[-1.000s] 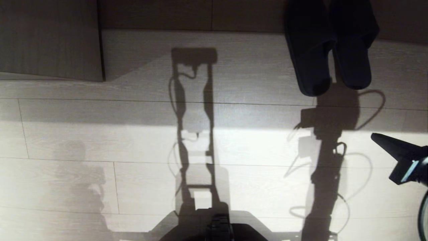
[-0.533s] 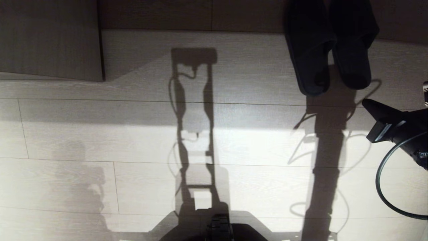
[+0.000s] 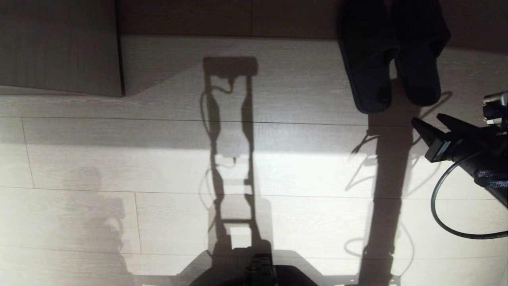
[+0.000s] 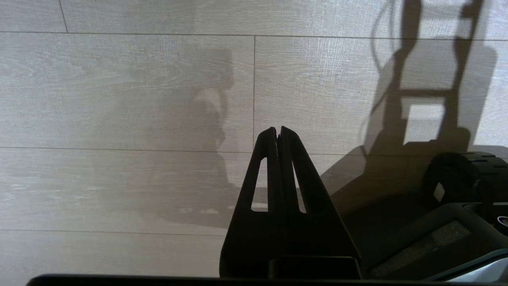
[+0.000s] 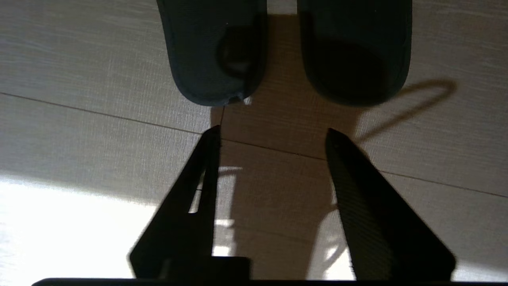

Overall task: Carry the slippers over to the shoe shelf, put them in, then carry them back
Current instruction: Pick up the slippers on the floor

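Pale plank floor (image 3: 301, 171); right gripper (image 5: 272, 133) spread, empty, near slippers (image 3: 391, 55). Pickup approach; next, straddling both inner edges.

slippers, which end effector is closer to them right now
Right. The right end effector is open on the floor side of the slippers, tips just short of their heels. The left end effector is shut over bare floor beside the robot's base, no slippers in its view.

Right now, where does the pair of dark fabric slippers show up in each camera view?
Head view: dark fabric slippers at upper right, heels toward the robot.
Left wrist view: not in it.
Right wrist view: slippers just beyond the open right gripper.
Shared landmark: pale wood-plank floor.
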Robot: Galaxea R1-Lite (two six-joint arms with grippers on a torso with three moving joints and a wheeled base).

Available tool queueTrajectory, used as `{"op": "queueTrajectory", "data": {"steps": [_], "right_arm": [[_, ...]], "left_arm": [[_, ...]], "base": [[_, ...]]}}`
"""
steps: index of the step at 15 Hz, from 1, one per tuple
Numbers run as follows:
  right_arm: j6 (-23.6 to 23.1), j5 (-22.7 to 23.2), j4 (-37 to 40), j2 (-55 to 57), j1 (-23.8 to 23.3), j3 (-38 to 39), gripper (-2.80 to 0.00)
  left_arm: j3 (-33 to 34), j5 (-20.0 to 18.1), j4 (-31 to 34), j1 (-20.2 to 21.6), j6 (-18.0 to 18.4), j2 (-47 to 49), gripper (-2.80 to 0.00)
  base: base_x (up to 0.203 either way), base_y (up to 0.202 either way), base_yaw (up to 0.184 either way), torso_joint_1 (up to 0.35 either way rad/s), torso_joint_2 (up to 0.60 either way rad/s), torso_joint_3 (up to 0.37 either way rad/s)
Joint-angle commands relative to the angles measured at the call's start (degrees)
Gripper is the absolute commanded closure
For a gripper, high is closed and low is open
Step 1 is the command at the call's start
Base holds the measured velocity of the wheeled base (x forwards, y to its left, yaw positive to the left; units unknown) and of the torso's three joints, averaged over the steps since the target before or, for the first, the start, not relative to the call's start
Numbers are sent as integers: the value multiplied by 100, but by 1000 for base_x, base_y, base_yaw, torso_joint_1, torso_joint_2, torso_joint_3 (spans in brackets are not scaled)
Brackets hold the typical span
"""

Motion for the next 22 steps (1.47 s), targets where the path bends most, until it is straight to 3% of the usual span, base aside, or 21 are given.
{"op": "queueTrajectory", "data": {"steps": [1, 6, 14, 22], "right_arm": [[-13, 4, -93, 142, -8, -70, -280], [46, 16, -166, 413, 4, -363, -280], [503, 55, -463, 1165, 199, -1647, -280], [528, 62, -497, 1722, 309, -2763, -280]], "left_arm": [[0, 1, -4, 1, 9, -2, 0], [0, 1, -4, 1, 9, -2, 0], [0, 1, -4, 1, 1, -2, 0], [0, 1, -4, 1, 1, -2, 0]], "base": [[0, 0, 0, 0, 0, 0], [0, 0, 0, 0, 0, 0], [0, 0, 0, 0, 0, 0], [0, 0, 0, 0, 0, 0]]}}
